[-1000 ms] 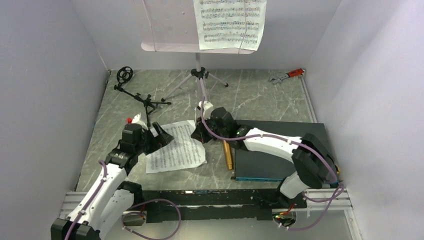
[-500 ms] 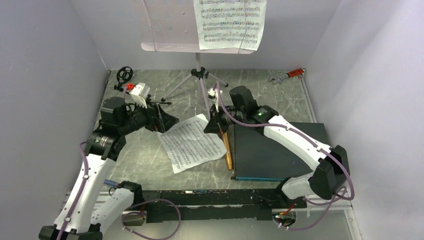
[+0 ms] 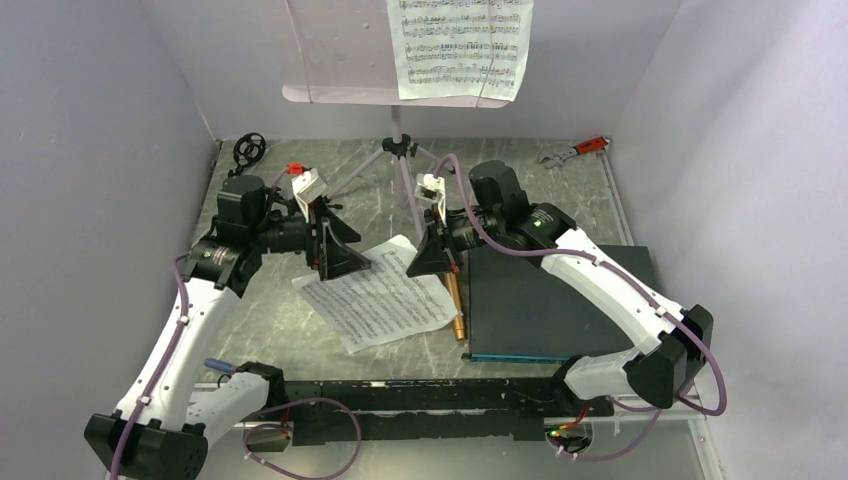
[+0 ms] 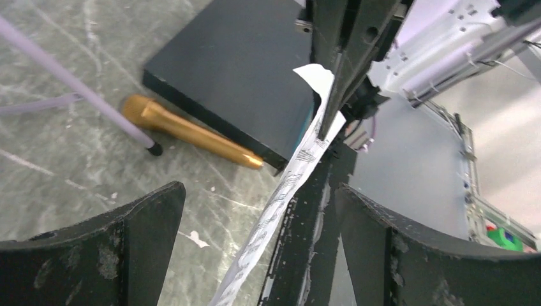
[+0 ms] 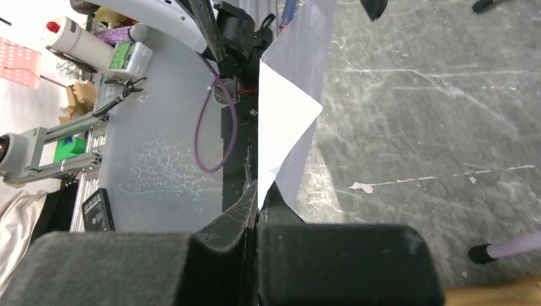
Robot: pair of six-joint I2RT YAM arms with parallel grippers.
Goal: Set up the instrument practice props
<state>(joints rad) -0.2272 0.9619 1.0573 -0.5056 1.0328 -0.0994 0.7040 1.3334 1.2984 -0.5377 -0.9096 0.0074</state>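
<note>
The pale music stand (image 3: 335, 60) on its silver tripod (image 3: 400, 150) stands at the back with one sheet-music page (image 3: 460, 45) on it. A second page (image 3: 385, 300) hangs tilted over the table. My right gripper (image 3: 435, 258) is shut on its far corner, as the right wrist view (image 5: 257, 191) shows with the page (image 5: 281, 115). My left gripper (image 3: 338, 248) is open; the page (image 4: 281, 197) runs edge-on between its wide-apart fingers (image 4: 147, 223). The gold microphone (image 3: 455, 305) lies beside the page. The black mic stand (image 3: 248, 150) lies at the back left, partly hidden.
A dark flat board (image 3: 560, 300) lies at the right, touching the microphone; it also shows in the left wrist view (image 4: 242, 64). A red-handled wrench (image 3: 575, 150) lies at the back right. Grey walls enclose the table on three sides.
My right gripper has lifted and carried the page's far corner to the right. My left arm has risen and swung right, staying at the page's left edge.
</note>
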